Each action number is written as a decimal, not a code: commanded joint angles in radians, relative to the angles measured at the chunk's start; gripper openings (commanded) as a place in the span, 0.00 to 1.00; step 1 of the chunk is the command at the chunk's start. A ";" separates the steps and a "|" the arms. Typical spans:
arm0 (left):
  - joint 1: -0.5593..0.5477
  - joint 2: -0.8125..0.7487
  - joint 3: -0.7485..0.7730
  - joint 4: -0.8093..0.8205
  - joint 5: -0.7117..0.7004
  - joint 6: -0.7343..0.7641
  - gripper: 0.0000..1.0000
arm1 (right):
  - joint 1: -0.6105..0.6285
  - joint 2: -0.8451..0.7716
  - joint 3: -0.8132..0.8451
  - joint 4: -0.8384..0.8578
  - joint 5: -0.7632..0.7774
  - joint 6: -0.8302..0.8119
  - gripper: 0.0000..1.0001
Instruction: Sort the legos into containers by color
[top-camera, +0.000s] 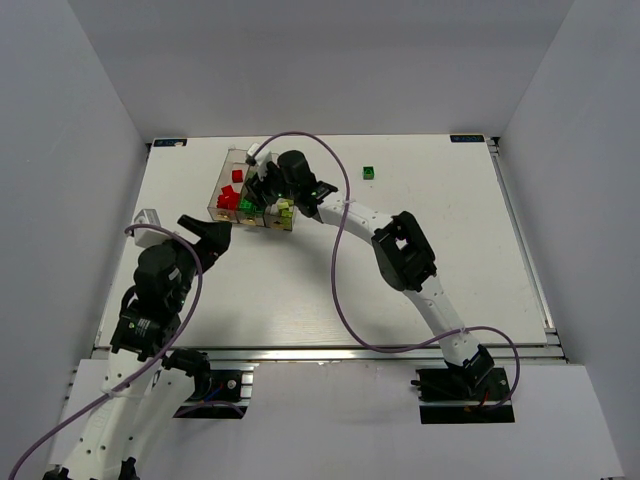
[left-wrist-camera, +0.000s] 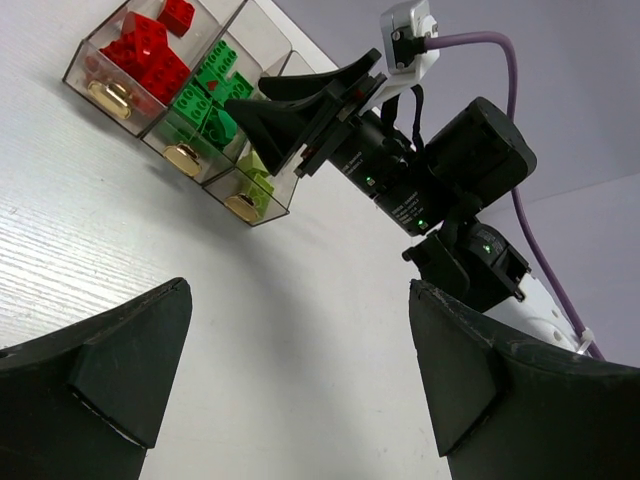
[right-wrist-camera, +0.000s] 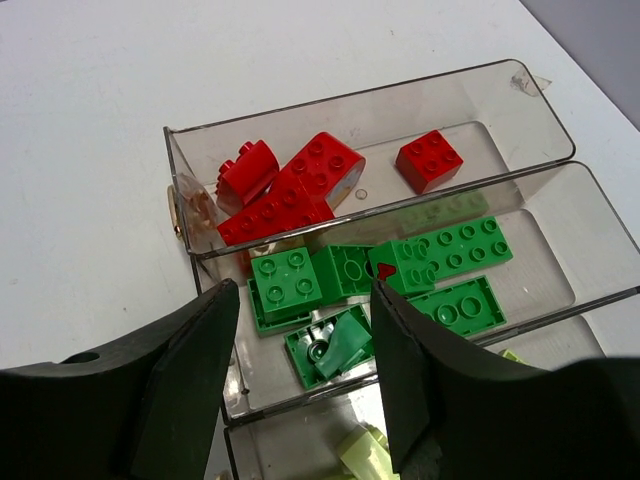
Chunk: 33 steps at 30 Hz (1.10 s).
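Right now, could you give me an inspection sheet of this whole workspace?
Surface: white table.
Job's things: three joined clear bins hold red bricks, green bricks and yellow-green bricks; one loose green brick lies on the table.
Clutter: nothing seen.
Grippers: left gripper open, empty, above the table; right gripper open over the green bricks.
Cables: a purple cable loops from each wrist.
Surroundings: plain grey walls.

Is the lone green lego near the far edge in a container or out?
Out. The green lego lies on the table, clearly apart from the containers.
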 joint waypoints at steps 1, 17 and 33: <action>0.001 0.010 0.038 0.004 0.032 0.013 0.98 | -0.018 -0.056 0.014 0.038 -0.011 0.013 0.61; 0.001 0.162 -0.025 0.234 0.253 -0.016 0.83 | -0.305 -0.403 -0.296 -0.246 0.167 0.053 0.60; 0.001 0.199 -0.052 0.231 0.220 -0.056 0.96 | -0.450 -0.203 -0.190 -0.250 0.316 0.183 0.64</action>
